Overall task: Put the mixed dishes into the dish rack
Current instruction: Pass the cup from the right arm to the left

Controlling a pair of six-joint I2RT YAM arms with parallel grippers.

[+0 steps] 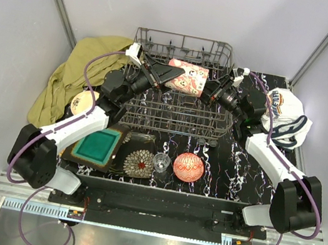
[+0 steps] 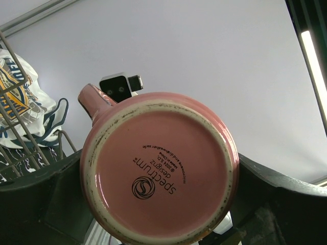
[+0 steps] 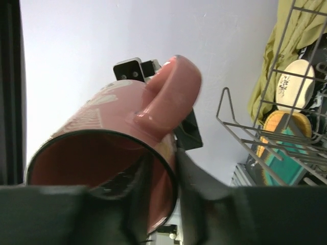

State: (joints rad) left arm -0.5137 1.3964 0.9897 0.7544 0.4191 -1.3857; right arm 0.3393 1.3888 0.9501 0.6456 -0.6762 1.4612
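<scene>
The pink cup (image 1: 186, 77) hangs on its side above the back of the grey wire dish rack (image 1: 177, 120), held from both ends. My left gripper (image 1: 168, 72) is shut on the cup, its fingers either side of the body; the cup's stamped base (image 2: 159, 173) fills the left wrist view. My right gripper (image 1: 211, 90) is shut on the cup's rim (image 3: 171, 168), with one finger inside the mouth and one outside, below the handle (image 3: 171, 87). On the table in front of the rack lie the teal square plate (image 1: 97, 146), a dark floral plate (image 1: 139, 162), the clear glass (image 1: 161, 162) and the red bowl (image 1: 188, 167).
The cream round plate (image 1: 82, 102) lies left of the rack, beside the olive-yellow cloth (image 1: 74, 72). The white printed cloth (image 1: 286, 115) lies at the right. An orange woven-look plate (image 3: 280, 122) shows under the teal plate (image 3: 286, 161) through the rack wires (image 3: 245, 130).
</scene>
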